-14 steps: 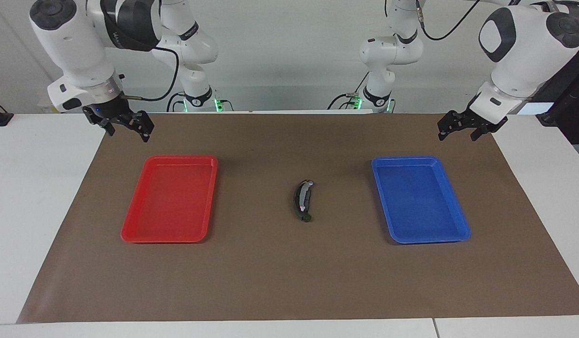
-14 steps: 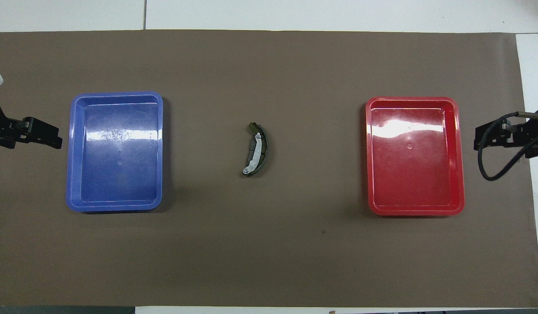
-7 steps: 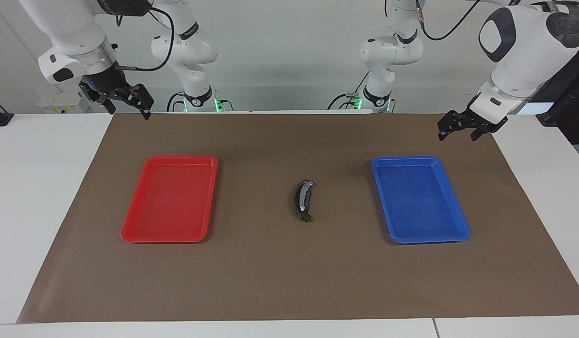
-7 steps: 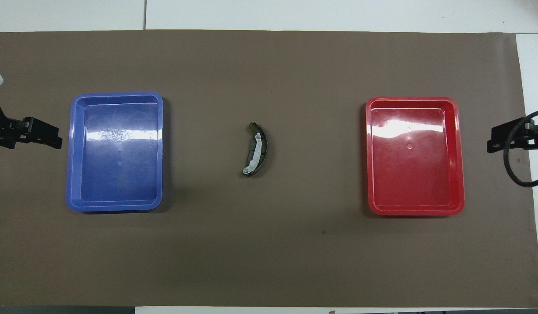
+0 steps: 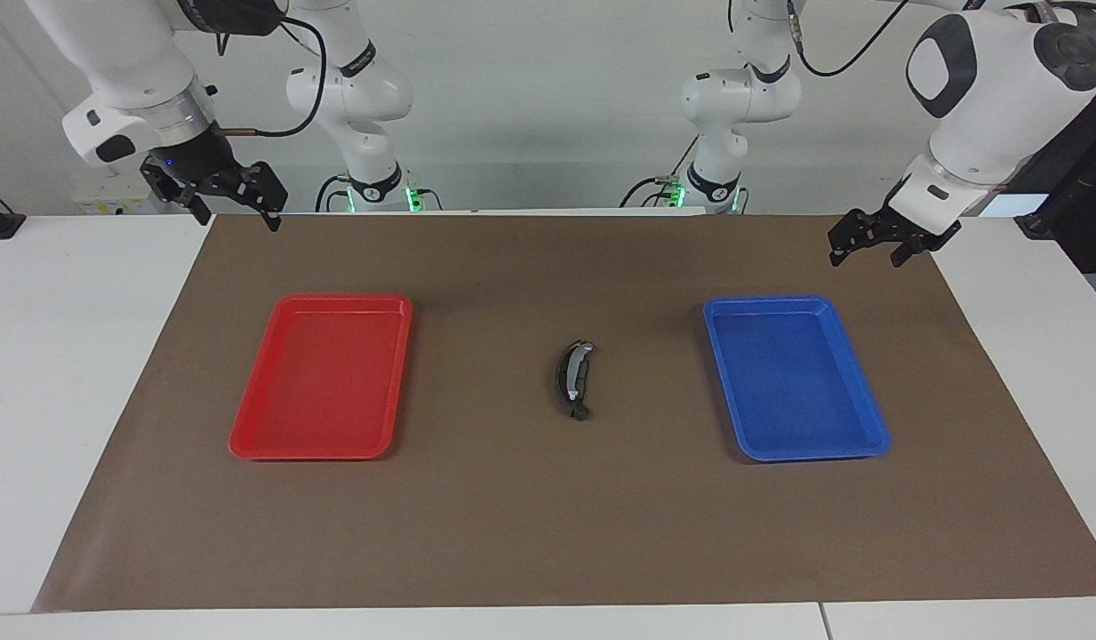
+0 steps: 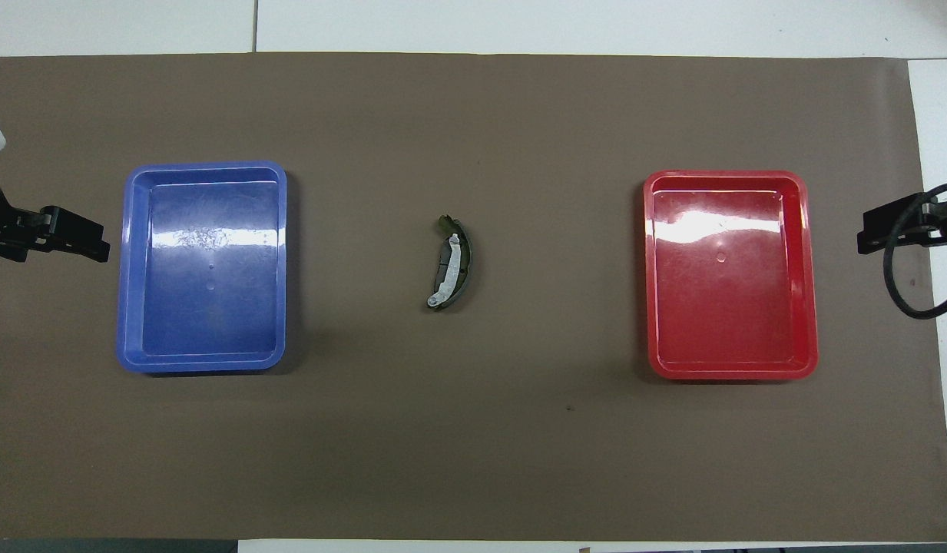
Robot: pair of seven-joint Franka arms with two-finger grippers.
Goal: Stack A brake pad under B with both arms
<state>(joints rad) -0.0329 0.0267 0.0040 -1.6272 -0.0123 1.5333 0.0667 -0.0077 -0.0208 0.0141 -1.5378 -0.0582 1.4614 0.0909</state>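
B (image 5: 572, 380), the long black crescent with a light grey strip, lies on the brown mat midway between the two trays. In the overhead view a short dark grey piece, the A brake pad (image 6: 442, 266), shows along the inner curve of B (image 6: 464, 265), touching it; which lies on which I cannot tell. My left gripper (image 5: 866, 260) hangs open and holds nothing, over the mat's end near the blue tray. My right gripper (image 5: 236, 220) is open and holds nothing, raised over the mat's end near the red tray. In the overhead view only the left gripper's (image 6: 97, 243) and the right gripper's (image 6: 869, 234) tips show.
A blue tray (image 5: 724, 313) lies toward the left arm's end and a red tray (image 5: 285, 311) toward the right arm's end, with nothing in either. The brown mat (image 5: 548, 533) covers most of the white table.
My right gripper has risen and drawn back toward its own end of the table. The left arm and the brake pieces have not moved.
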